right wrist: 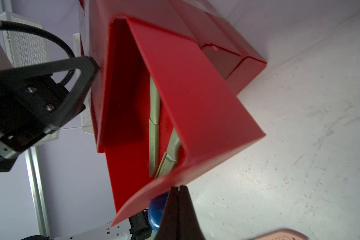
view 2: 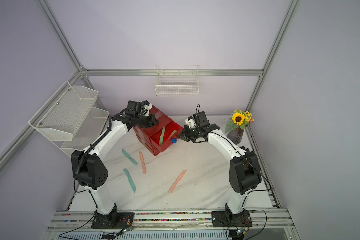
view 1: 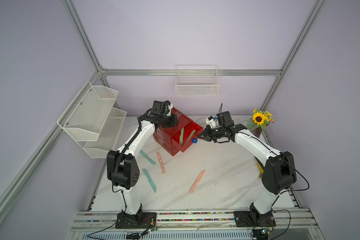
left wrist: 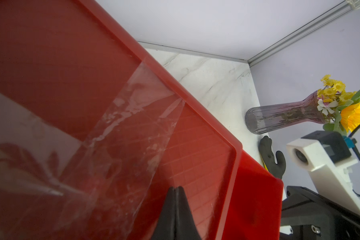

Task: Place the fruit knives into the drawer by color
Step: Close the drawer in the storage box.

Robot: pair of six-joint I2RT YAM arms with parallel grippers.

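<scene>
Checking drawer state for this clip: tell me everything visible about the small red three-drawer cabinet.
The small glossy red plastic cabinet stands angled at the back of the white marble table. Of its three stacked drawers, the top drawer is pulled out and holds two pale green knives. The shut right tool touches that drawer's front beside its round blue knob. The shut left tool sits over the cabinet's top.

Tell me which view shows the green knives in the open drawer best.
The right wrist view: the green knives are close and sharp, though the drawer hides part. Both top views show them small; the left wrist view shows none.
</scene>
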